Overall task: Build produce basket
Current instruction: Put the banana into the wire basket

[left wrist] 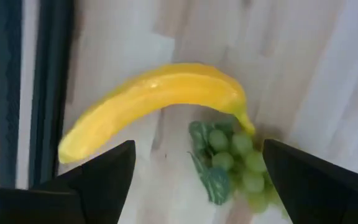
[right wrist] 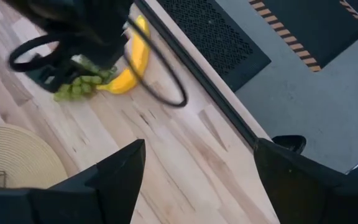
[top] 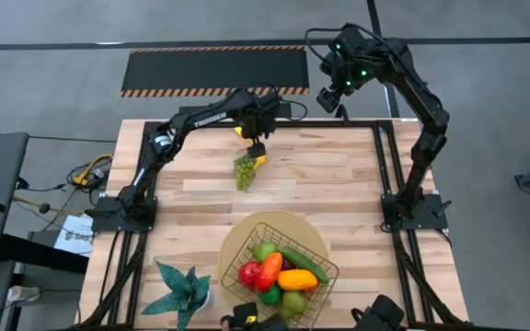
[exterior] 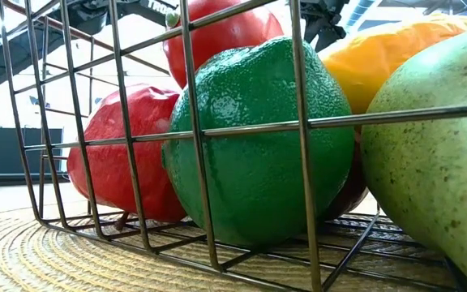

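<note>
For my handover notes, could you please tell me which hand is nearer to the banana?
The left. The left hand hangs open directly over the banana and grapes at the table's far edge. The right hand waits beyond the table's far right corner, well away.

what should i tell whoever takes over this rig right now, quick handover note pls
Left gripper: open, over the banana and green grapes at the table's far edge, holding nothing.
Right gripper: open and empty, raised beyond the far right corner, waiting.
Basket: on the round mat near the front, already holding the cucumber, mango, red apple and other pieces.
Done: most produce is loaded.
Left: the banana and grapes still lie on the table and need to go into the basket.
</note>
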`<state>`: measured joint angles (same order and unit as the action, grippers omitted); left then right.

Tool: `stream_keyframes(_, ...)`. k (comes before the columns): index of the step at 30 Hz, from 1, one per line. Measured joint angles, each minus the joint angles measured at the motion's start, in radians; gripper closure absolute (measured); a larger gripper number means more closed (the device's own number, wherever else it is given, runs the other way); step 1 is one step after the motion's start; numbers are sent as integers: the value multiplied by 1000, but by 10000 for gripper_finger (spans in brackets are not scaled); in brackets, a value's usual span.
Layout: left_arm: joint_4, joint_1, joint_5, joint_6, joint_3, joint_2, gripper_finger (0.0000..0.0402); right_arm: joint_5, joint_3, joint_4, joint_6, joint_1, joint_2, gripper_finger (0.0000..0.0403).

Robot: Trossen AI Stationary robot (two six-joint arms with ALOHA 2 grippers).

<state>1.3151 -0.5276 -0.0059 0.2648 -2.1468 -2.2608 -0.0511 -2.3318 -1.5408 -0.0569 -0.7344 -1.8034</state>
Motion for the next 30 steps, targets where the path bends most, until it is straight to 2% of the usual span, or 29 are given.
stream_keyframes(5, -73, -12, 72, 124, 30, 2, 71, 0, 0, 0, -2, -3, 0, 85)
stream_keyframes(10, -92, -19, 34, 304, 56, 1, 74, -1, 0, 0, -4, 0, 0, 85)
stream_keyframes(15, -118, -16, 27, 416, 55, 2, 74, -1, 0, 0, -7, -1, 0, 85)
stream_keyframes(20, -110, -17, -3, 460, 55, 2, 74, -1, 0, 0, -8, 0, 0, 85)
stream_keyframes(24, -91, -6, -2, 312, 52, 2, 74, -1, 0, 0, -20, -1, 0, 85)
stream_keyframes(27, -130, -9, -9, 23, 16, 9, 74, -1, 0, 0, -20, -1, 0, 85)
stream_keyframes(30, -135, -31, -22, -391, -6, 15, 74, -1, 0, -8, -21, 0, -1, 85)
